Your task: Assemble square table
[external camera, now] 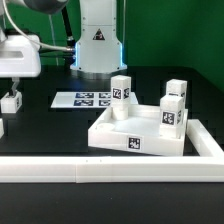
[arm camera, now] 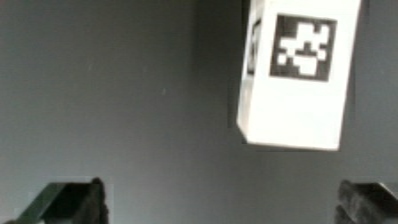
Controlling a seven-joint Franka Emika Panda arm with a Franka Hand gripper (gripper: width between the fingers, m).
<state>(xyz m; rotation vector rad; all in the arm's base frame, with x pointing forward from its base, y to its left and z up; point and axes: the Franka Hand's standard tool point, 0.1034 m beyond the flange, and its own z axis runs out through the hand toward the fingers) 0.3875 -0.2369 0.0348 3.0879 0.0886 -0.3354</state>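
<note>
The white square table top point(external camera: 112, 136) lies on the black table at the exterior view's right, with a tag on its front rim. Three white tagged legs stand in it: one at the back left point(external camera: 120, 92), one at the back right point(external camera: 176, 94), one in front of that point(external camera: 168, 114). A fourth loose leg point(external camera: 12, 100) lies on the table at the exterior view's left. My gripper point(external camera: 14, 80) hangs above it, open and empty. In the wrist view the leg point(arm camera: 299, 75) lies ahead of the gripper point(arm camera: 217, 205), outside the fingers point(arm camera: 71, 205).
The marker board point(external camera: 85, 100) lies flat behind the table top. A long white L-shaped border rail point(external camera: 90, 170) runs along the front and up the exterior view's right side. The robot base point(external camera: 98, 40) stands at the back. A small white thing point(external camera: 1, 126) shows at the left edge.
</note>
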